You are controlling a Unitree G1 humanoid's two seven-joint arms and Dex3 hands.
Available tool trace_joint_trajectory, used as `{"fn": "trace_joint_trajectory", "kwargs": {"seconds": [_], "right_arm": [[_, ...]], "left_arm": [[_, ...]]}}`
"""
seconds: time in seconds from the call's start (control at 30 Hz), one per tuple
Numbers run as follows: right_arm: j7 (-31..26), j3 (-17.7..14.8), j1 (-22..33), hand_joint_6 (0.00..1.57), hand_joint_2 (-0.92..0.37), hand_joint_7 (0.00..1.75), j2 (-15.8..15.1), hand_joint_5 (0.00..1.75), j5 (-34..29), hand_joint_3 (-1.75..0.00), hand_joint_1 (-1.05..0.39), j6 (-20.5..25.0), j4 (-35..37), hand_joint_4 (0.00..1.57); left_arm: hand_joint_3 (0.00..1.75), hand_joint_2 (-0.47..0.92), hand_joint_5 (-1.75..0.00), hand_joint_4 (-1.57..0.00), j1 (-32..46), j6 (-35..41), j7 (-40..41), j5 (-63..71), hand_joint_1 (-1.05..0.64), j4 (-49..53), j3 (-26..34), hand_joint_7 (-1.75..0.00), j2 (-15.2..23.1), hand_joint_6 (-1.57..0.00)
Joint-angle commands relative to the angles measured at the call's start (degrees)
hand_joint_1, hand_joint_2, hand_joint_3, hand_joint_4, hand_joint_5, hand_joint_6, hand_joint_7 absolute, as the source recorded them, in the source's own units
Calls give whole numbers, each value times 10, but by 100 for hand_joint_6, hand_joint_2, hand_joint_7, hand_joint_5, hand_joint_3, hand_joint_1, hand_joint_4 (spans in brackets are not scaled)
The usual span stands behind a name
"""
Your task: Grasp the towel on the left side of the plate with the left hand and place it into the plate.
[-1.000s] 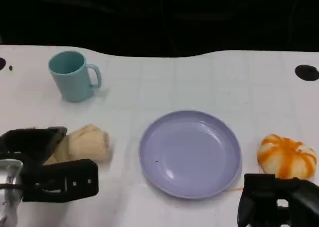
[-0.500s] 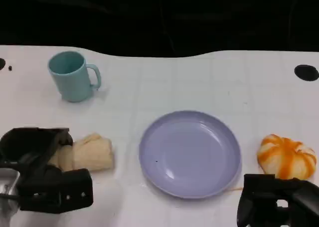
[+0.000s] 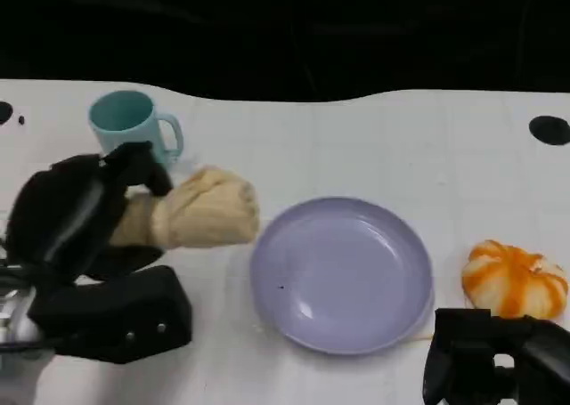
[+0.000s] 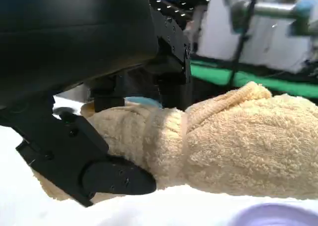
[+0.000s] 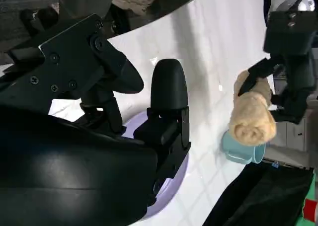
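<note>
A rolled towel (image 3: 203,209), pale cream-yellow terry cloth, lies on its side in the grip of my left hand (image 3: 85,222), raised off the white table. My black fingers (image 4: 107,174) wrap around one end of the roll; the free end points toward the plate (image 3: 341,274) and sits just beside its left rim, not over it. The plate is round, shallow and lavender-purple, resting flat on the table near the middle, with nothing in it. Up close, the towel's looped fabric looks thick and fuzzy, with a fold across its middle.
</note>
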Motion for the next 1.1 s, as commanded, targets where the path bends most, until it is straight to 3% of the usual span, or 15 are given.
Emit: {"fn": "trace_joint_trajectory", "kwargs": {"seconds": [0.03,0.2,0.53,0.6,0.67,0.7,0.73,0.77,0.83,0.93,1.1], "right_arm": [[1,-4,2,65,-51,147,-5,173,3,-122,-9,-4,2,73],[-1,-3,2,65,-51,147,-5,173,4,-122,-10,1,-1,73],[-3,-3,4,65,-51,148,-6,174,4,-123,-8,0,-6,72],[-3,-1,4,65,-51,148,-6,174,3,-123,-9,-3,-6,72],[-3,-1,4,66,-50,148,-4,174,4,-123,-9,-2,-6,72],[-3,-1,4,66,-50,148,-5,174,4,-124,-9,-1,-6,72],[-2,-1,3,66,-50,148,-5,174,3,-124,-9,-2,-6,72],[-2,0,3,66,-50,148,-6,174,3,-124,-9,-3,-5,72],[-1,0,3,66,-49,148,-6,174,2,-124,-10,-6,-4,72],[-1,0,2,67,-49,148,-7,173,1,-124,-11,-4,-5,73],[-3,1,2,67,-49,148,-5,173,1,-125,-10,-3,-7,73]], "left_arm": [[125,41,-175,-94,-11,13,-37,-5,-21,-68,-9,-175,-29,-68],[132,37,-175,-94,-40,28,-82,-1,-18,-85,-37,-175,-67,-69],[127,40,-175,-93,-91,105,-162,27,-23,-38,-110,-170,-126,-72],[104,53,-175,-79,-102,136,-199,29,-24,-28,-123,-131,-132,-70],[49,79,-133,-55,-109,154,-225,31,-27,-27,-131,-56,-130,-67],[36,86,-123,-52,-114,161,-245,37,-27,-28,-139,-39,-123,-68],[28,89,-89,-33,-119,168,-262,45,-36,-30,-147,-18,-117,-50],[24,91,-69,-27,-123,174,-274,51,-42,-31,-152,-10,-113,-41],[21,92,-50,-18,-126,177,-292,62,-53,-39,-160,-3,-102,-29],[20,92,-46,-2,-120,172,-309,69,-75,-59,-159,0,-85,-14],[21,92,-43,0,-103,170,-332,47,-83,-103,-135,-1,-65,-12]]}}
